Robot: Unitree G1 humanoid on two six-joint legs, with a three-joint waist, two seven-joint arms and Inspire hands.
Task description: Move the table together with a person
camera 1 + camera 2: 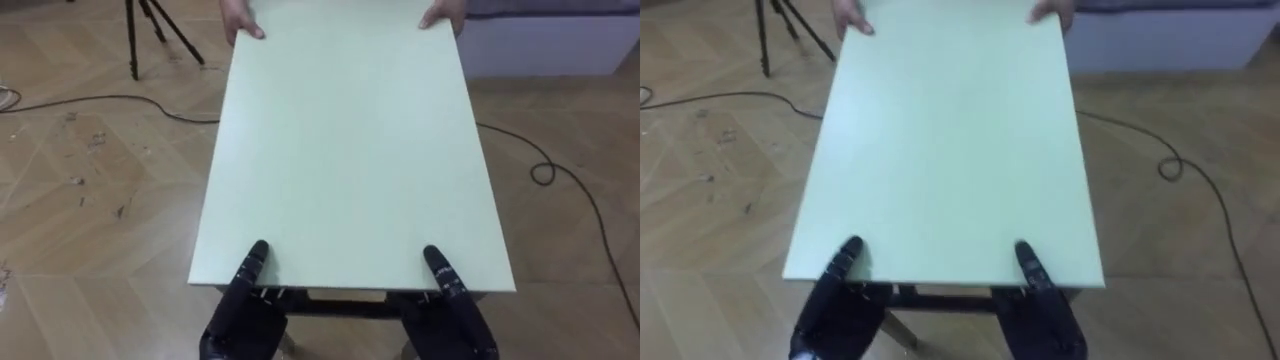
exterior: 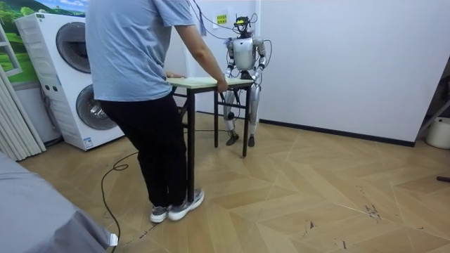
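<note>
- Left robot hand [image 1: 238, 312] sat at the near edge of the bench [image 1: 350, 150], close to the near-left corner. Its thumb lay flat on the top and the rest went under the edge, so it clamped the bench edge.
- Right robot hand [image 1: 457, 318] sat at the same near edge, close to the near-right corner. Same hold: thumb on top, rest below, pinching the edge.
- The two robot hands were well apart, with bare top between them.
- The bench had a pale green rectangular top and a dark frame that showed just under the near edge. Nothing lay on it.
- The bench ran lengthwise away from the robot, above a wood parquet floor [image 1: 90, 200].
- A dark cable [image 1: 100, 99] crossed the floor left of the bench. Another cable [image 1: 545, 172] looped on the floor to its right.
- At the far edge, the person's hands gripped the two far corners, one [image 1: 240, 22] at far-left and one [image 1: 444, 15] at far-right.
- A black tripod [image 1: 148, 35] stood on the floor beyond the far-left corner.
- In the room view, the person [image 2: 137, 77] stood at one end of the bench, back to the camera, holding it. The robot stood upright at the opposite end, near a white wall.
- Stacked washing machines [image 2: 74, 77] stood at the room view's left.
</note>
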